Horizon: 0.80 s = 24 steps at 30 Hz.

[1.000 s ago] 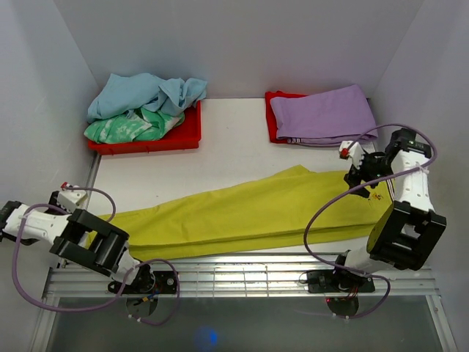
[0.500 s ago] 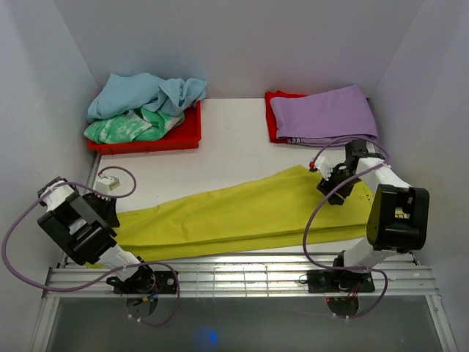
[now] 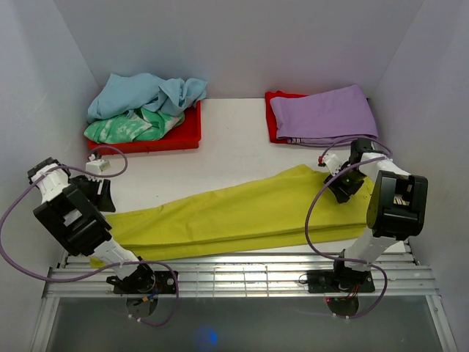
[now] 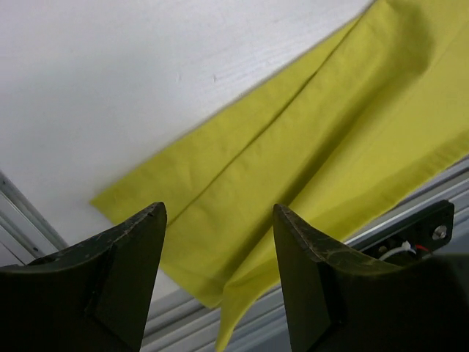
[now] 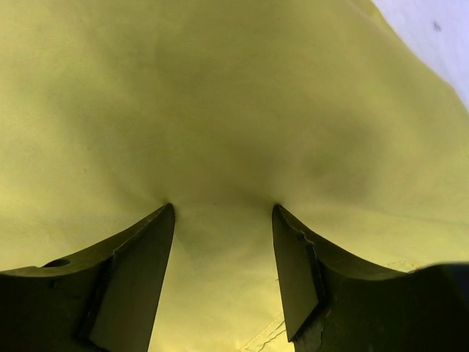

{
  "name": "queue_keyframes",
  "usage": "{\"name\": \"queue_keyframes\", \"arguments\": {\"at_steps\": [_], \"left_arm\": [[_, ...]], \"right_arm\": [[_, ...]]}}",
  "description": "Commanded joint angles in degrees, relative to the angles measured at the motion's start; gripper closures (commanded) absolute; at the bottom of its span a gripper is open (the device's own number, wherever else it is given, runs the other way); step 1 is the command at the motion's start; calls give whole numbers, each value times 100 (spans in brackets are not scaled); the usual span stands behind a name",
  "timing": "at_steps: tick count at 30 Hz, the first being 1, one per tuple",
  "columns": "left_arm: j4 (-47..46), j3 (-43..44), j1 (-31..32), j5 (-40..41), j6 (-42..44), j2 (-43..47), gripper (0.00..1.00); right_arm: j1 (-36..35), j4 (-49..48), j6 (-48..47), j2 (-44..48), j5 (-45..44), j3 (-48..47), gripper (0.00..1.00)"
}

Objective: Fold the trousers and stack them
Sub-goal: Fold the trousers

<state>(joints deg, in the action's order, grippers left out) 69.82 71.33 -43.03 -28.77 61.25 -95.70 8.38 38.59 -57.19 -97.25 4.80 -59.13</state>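
Note:
The yellow trousers [image 3: 234, 216] lie flat, folded lengthwise, across the table from front left to right. My left gripper [image 3: 101, 195] is open and empty, hovering above the leg-hem end; in the left wrist view the hem corner [image 4: 212, 286] hangs over the table's front rail below the gripper [image 4: 220, 209]. My right gripper [image 3: 339, 188] is open at the waist end. In the right wrist view its fingertips [image 5: 167, 216] press down into the yellow cloth [image 5: 220, 95], which dimples around them; nothing is pinched between the jaws.
A red tray [image 3: 187, 136] at the back left holds crumpled blue and green clothes. A folded purple garment [image 3: 322, 114] lies on a red tray [image 3: 271, 125] at the back right. White walls close in both sides. A slatted metal rail [image 3: 242, 275] runs along the front edge.
My left gripper has swung in from the far left wall to above the trousers' hem end. My right gripper has come down from the right onto the waist end.

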Motion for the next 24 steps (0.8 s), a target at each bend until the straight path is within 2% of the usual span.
{"name": "queue_keyframes", "arguments": {"at_steps": [1,4,7,10,14,16,21,24], "left_arm": [[779,-13,-223,213,807,464,30],[508,-373,-329,469,819,658,29],[-10,-760,-294,566,547,667,36],[-249,-1155,-31,679,213,588,44],[-1101,-1849,635,1013,-262,623,49],[-1548,-2052,856,1102,-683,449,55],[-1980,-1615,1533,962,-1633,-422,60],[-2245,-1018,1946,865,-2213,-1018,62]], "right_arm": [[199,-37,94,-119,-481,-37,39],[77,340,252,170,274,-299,37],[-178,535,507,364,697,-625,37],[-476,711,700,514,926,-766,37],[-829,887,920,602,1155,-705,37],[-1091,791,1052,611,1225,-477,38],[-1295,177,1315,322,1033,-63,38],[-1304,-228,1465,-344,761,-186,39]]}}
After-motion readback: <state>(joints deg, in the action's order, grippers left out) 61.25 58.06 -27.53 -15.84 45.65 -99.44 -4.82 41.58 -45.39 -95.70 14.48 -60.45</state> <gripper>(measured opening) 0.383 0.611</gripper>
